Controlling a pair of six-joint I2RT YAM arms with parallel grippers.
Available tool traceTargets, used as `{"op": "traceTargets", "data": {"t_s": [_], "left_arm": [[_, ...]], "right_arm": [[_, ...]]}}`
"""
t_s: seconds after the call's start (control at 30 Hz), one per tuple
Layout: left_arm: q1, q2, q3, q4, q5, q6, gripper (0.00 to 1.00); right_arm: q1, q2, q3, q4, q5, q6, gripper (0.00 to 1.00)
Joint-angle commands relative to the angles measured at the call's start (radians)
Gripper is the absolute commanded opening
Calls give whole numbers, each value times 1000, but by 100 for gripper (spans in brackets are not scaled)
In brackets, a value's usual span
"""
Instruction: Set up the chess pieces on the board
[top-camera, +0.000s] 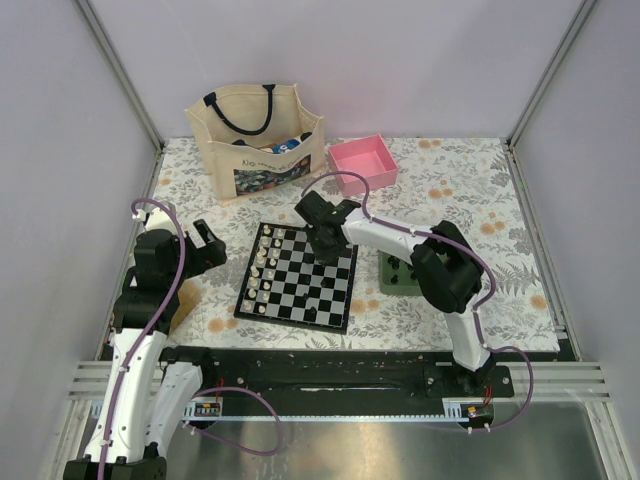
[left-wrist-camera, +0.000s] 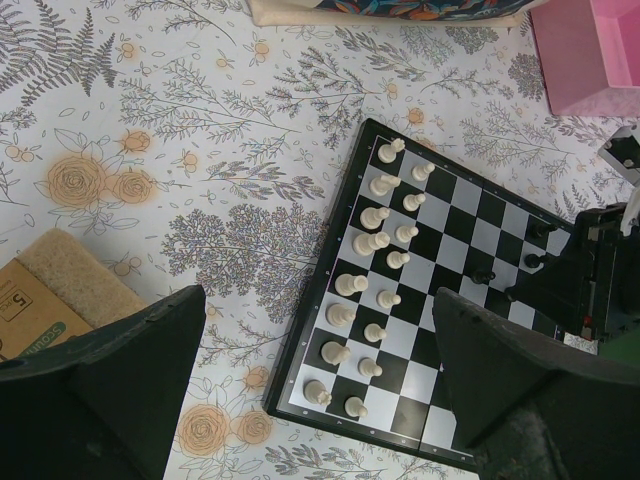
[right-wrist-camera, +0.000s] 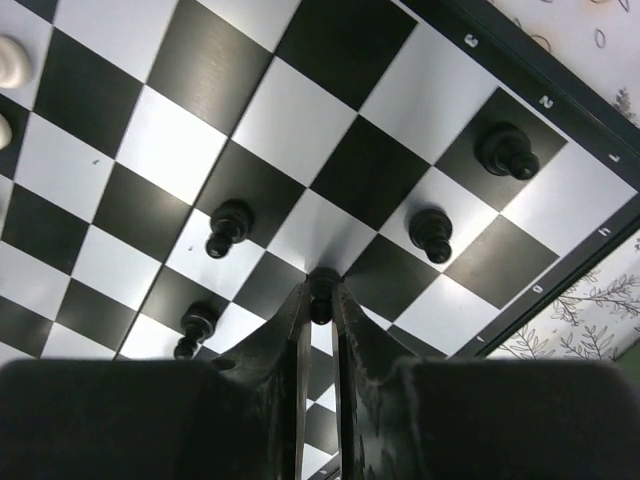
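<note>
Pinching tiny black plastic chess piece between fingertips of right gripper.
Shown by right wrist only; holding left gripper spread wide above floral tablecloth.

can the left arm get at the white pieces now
Probably yes: the left gripper is open beside the board edge where the white pieces stand; the right gripper, shut on a black piece, is over the other side.
</note>
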Motion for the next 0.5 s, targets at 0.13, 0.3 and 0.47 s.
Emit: {"op": "traceTargets", "data": {"t_s": [0.13,0.3,0.47], "left_arm": [[6,3,0,38,19,-5,99],[8,3,0,40,20,-5,99],[8,3,0,40,20,-3,99]], "right_arm": [[-38,-95,-74,36,35,3,18],[-47,-99,-85,42,49,2,18],[-51,-96,-88,45,41,2,20]]}}
